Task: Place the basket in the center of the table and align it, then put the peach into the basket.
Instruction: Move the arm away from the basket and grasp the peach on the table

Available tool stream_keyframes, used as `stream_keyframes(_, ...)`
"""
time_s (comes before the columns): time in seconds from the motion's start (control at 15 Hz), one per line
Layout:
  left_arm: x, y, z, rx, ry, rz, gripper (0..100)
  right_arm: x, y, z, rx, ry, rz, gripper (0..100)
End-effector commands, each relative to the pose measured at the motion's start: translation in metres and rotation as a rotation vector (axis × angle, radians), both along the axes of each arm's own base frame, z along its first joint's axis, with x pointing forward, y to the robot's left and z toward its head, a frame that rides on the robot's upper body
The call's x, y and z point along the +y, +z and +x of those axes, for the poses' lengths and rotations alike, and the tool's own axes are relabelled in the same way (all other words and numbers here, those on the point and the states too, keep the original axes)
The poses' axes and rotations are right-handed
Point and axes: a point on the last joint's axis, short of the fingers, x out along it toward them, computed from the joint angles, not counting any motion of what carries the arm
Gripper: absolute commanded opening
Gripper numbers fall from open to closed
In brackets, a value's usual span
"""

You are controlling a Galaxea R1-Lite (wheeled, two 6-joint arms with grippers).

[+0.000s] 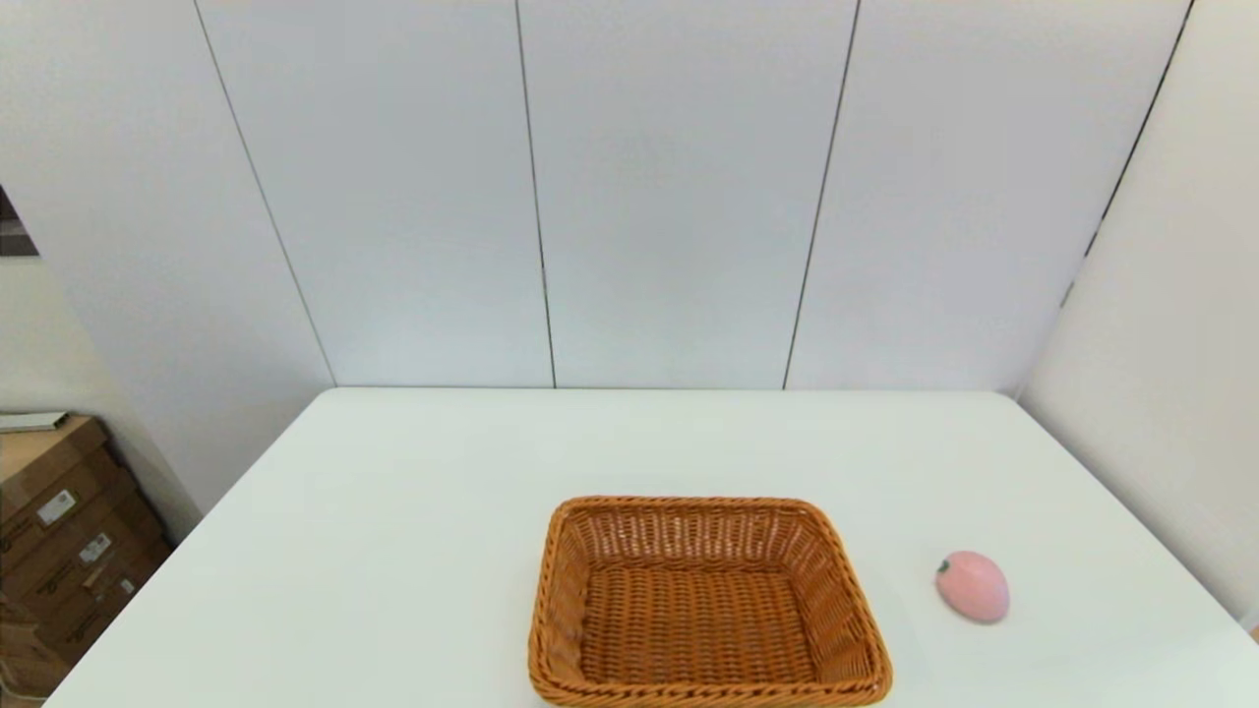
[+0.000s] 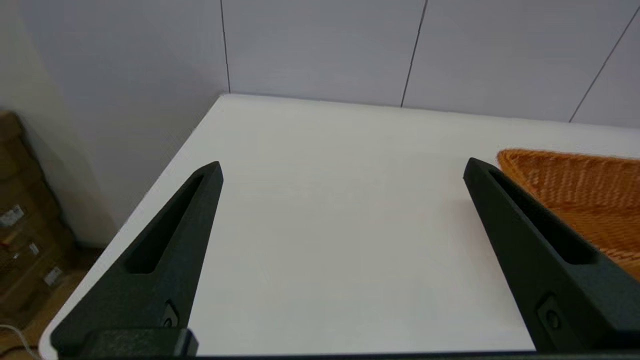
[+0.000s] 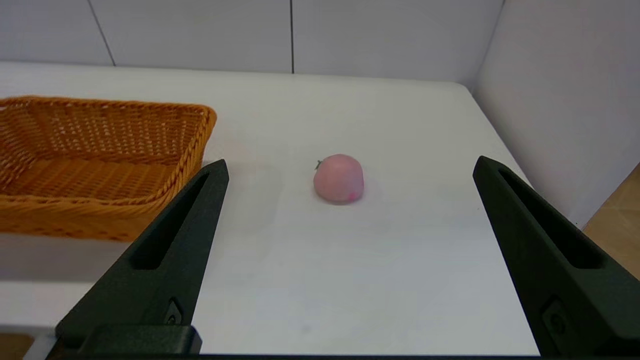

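**Weighing which arm goes first for the basket**

Looking down from the head camera, I see the wicker basket [image 1: 706,605] sitting at the near edge of the white counter [image 1: 393,531], roughly mid-width, its long axis running left to right and close to square with the counter's edges. I judge it needs a push away from me to reach the centre. The left gripper [image 2: 342,170] hangs back at the near edge with its jaws spread wide and empty, the basket's corner just past its inner finger. The right gripper [image 3: 350,167] also has its jaws spread and empty, and the pink peach [image 3: 339,178] lies straight ahead between them, apart from the basket on its right side. Plain pale wall panels [image 1: 669,197] close in behind, and cardboard boxes [image 1: 69,541] stand off the counter's left.
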Motion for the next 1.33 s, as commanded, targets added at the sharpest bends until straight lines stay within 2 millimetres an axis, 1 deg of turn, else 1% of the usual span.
stream_keyframes(0.07,0.0,-0.005,0.001,0.033,-0.001,0.026,100,0.0,0.054,0.053,0.365,0.006,-0.014,100)
stream_keyframes(0.13,0.0,-0.005,0.001,0.033,-0.002,0.026,100,0.0,0.063,0.074,0.444,0.013,-0.015,100)
stream_keyframes(0.2,0.0,-0.005,0.001,0.033,-0.002,0.027,100,0.001,0.065,0.101,0.531,0.025,-0.016,100)
stream_keyframes(0.27,0.0,-0.005,0.001,0.033,-0.002,0.027,100,0.002,0.063,0.124,0.595,0.04,-0.03,100)
stream_keyframes(0.33,0.0,-0.005,0.001,0.033,-0.001,0.027,100,0.003,0.057,0.147,0.668,0.058,-0.049,100)
stream_keyframes(0.47,0.0,-0.005,0.001,0.032,-0.002,0.021,100,0.008,0.032,0.194,0.832,0.08,-0.076,100)
stream_keyframes(0.53,0.0,-0.005,0.001,0.029,-0.003,0.015,100,0.011,0.018,0.216,0.884,0.083,-0.089,100)
stream_keyframes(0.6,0.0,-0.005,0.001,0.029,-0.003,0.015,100,0.013,0.002,0.235,0.909,0.074,-0.1,100)
stream_keyframes(0.67,0.0,-0.005,0.001,0.029,-0.001,0.015,100,0.014,-0.012,0.248,0.919,0.063,-0.11,100)
stream_keyframes(0.8,0.0,-0.005,0.001,0.031,-0.004,0.015,100,0.016,-0.037,0.269,0.913,0.045,-0.121,100)
stream_keyframes(0.93,0.0,-0.005,0.001,0.029,-0.004,0.015,100,0.017,-0.06,0.283,0.923,0.042,-0.12,100)
stream_keyframes(1.0,0.0,-0.005,0.001,0.031,-0.004,0.015,100,0.017,-0.067,0.287,0.924,0.039,-0.118,100)
stream_keyframes(1.13,0.0,-0.005,0.001,0.031,-0.004,0.017,100,0.015,-0.075,0.295,0.92,0.029,-0.114,100)
stream_keyframes(1.33,0.0,-0.005,0.001,0.034,0.001,0.026,100,0.008,-0.078,0.307,0.909,-0.003,-0.104,100)
